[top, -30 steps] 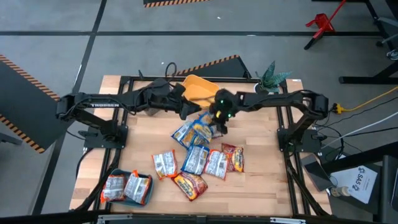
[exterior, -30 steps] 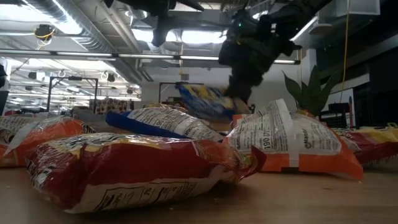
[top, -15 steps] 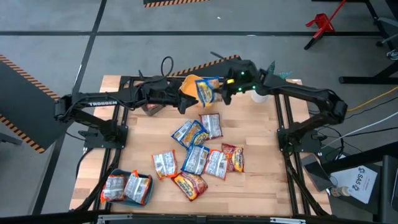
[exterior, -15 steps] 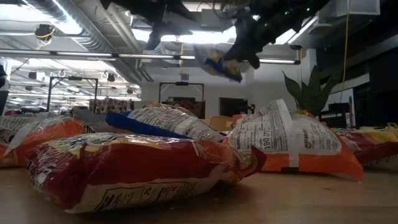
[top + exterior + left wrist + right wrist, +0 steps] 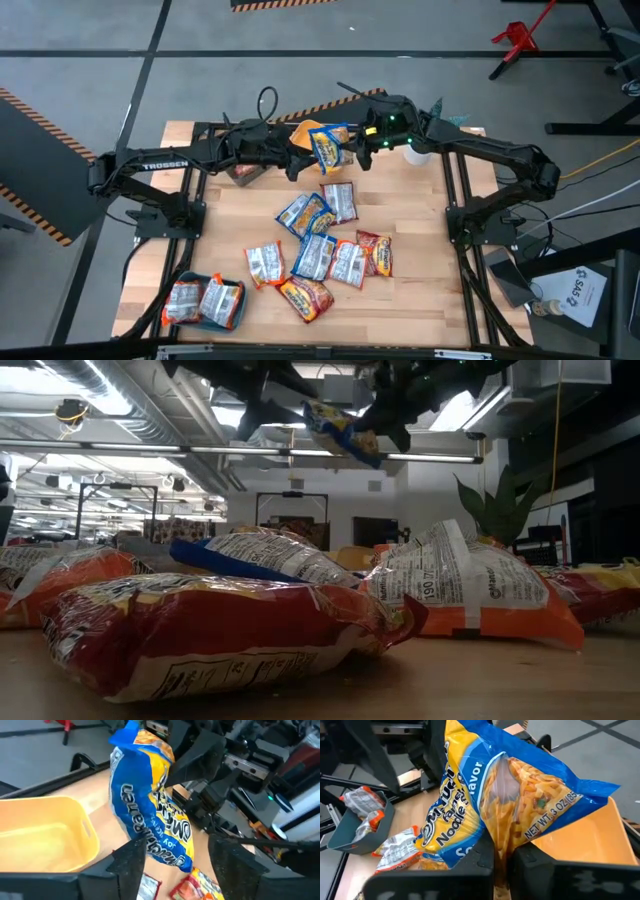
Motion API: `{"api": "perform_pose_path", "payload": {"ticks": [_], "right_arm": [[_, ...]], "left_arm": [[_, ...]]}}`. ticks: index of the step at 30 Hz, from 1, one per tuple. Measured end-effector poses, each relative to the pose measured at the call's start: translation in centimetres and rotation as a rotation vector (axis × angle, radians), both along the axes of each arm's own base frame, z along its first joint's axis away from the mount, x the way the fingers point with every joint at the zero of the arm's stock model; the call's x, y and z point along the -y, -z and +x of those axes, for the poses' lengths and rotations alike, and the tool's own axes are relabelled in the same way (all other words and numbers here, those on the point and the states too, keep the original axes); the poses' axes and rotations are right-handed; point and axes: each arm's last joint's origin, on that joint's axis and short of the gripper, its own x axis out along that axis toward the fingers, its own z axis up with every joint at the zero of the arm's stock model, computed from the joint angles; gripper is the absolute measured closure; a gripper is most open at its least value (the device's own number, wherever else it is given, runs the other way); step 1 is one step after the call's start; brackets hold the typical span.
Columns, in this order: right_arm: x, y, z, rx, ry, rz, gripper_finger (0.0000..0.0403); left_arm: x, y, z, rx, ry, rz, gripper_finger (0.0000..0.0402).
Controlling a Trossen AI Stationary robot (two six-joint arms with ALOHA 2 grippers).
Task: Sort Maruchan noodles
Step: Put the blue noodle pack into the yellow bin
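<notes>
R gripper (image 5: 502, 862) pinched the blue-yellow packet (image 5: 329, 146) over the yellow bin (image 5: 305, 133); L gripper (image 5: 172, 857) sat beside it, jaws spread. Best handoff: L should've closed on the packet's lower end before R let go.

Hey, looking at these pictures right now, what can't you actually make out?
- Yellow bin, high view: mostly hidden by the blue packet and both arms.
- Grey bin, high view: bottom mostly hidden by the packets inside.
- Left pincer, left wrist view: unclear whether its fingers touch the packet.
- Low view: table's far side hidden by near packets.
</notes>
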Motion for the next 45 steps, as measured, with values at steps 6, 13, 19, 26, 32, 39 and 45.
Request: {"api": "perform_pose_path", "payload": {"ticks": [6, 13, 19, 26, 32, 39, 45], "right_arm": [[0.0, -1.2, -0.1, 0.02, -0.007, -0.045, 0.0393], [-0.4, -2.0, 0.2, 0.055, -0.026, -0.063, 0.0392], [-0.6, -2.1, 0.3, 0.067, -0.038, -0.071, 0.0391], [-0.9, -2.4, 0.6, 0.095, -0.051, -0.082, 0.0391], [-1.3, -2.3, 0.8, 0.09, -0.06, -0.082, 0.0391], [-1.3, -2.3, 0.8, 0.09, -0.064, -0.081, 0.039], [-1.3, -2.3, 0.7, 0.089, -0.063, -0.081, 0.0354]], "left_arm": [[-0.1, 0.0, -0.1, -0.001, -0.045, -0.019, 0.0154], [-0.5, -1.0, 0.1, 0.104, -0.138, 0.011, 0.0147], [-0.5, -1.5, 0.4, 0.171, -0.131, 0.025, 0.0147], [-0.9, 0.2, 2.4, 0.182, -0.101, -0.054, 0.0147], [-0.9, 0.1, 2.7, 0.216, -0.115, -0.048, 0.015], [-0.9, 0.2, 2.7, 0.22, -0.123, -0.075, 0.0197], [-1.0, 0.2, 2.7, 0.223, -0.128, -0.096, 0.0241]]}}
